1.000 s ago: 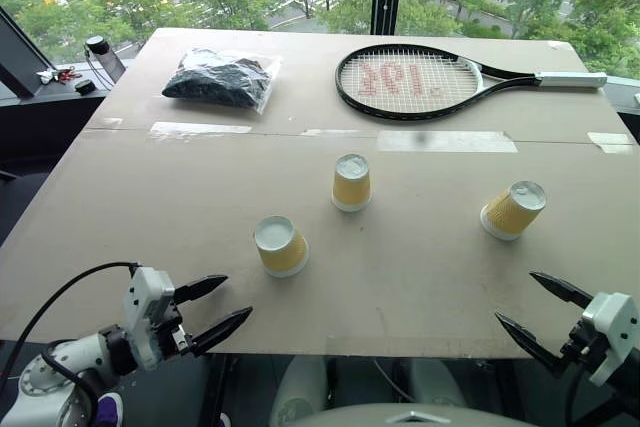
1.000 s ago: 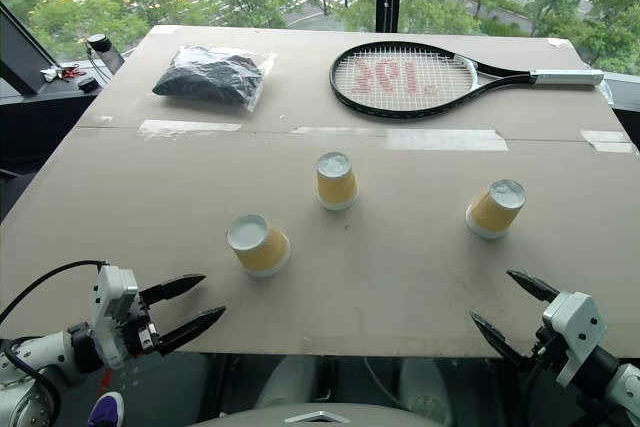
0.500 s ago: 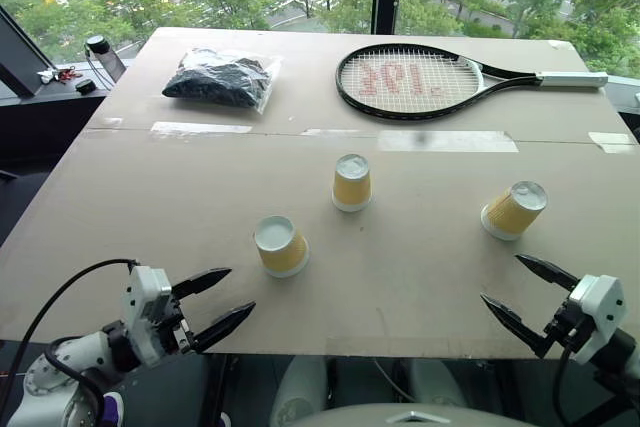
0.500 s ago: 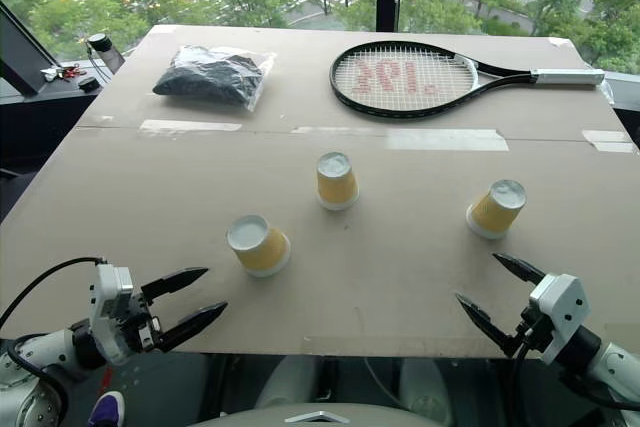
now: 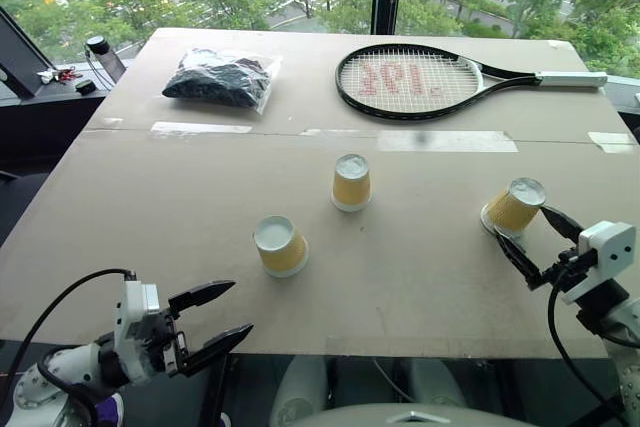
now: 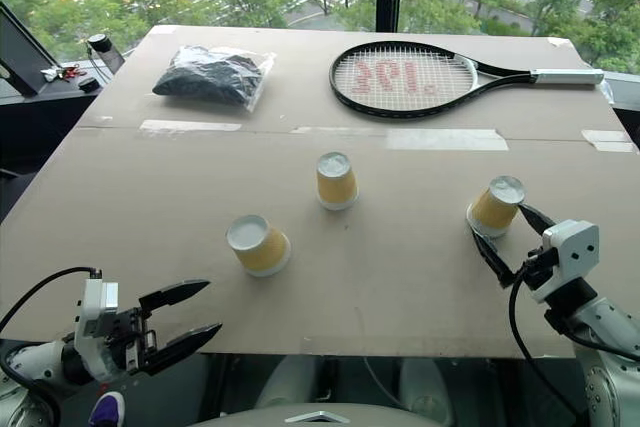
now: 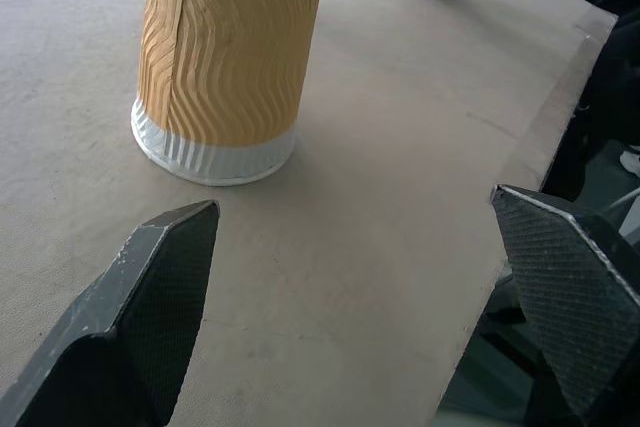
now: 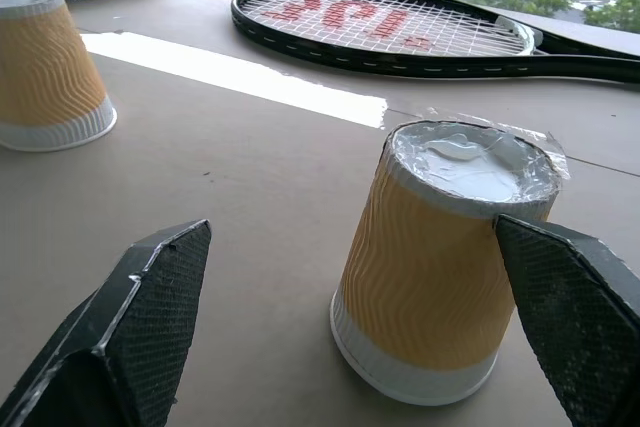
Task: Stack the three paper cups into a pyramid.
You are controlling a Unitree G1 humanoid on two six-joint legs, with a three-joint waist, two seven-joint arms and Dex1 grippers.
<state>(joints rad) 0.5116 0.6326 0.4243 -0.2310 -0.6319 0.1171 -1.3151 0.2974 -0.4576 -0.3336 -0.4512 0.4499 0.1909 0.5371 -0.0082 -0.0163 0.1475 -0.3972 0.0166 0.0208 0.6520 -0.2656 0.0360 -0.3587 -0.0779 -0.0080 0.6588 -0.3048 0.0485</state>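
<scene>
Now right cup [image 5: 514, 207] — between open right pincer [image 5: 530, 236] fingers.

Head stereo pair looks down over table [image 5: 150, 207]; wrist cameras low, close, sharing right cup [image 8: 440, 257].

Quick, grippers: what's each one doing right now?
Left gripper: open, empty, at the table's near edge.
Right gripper: open around the right-hand cup, not closed on it.
</scene>
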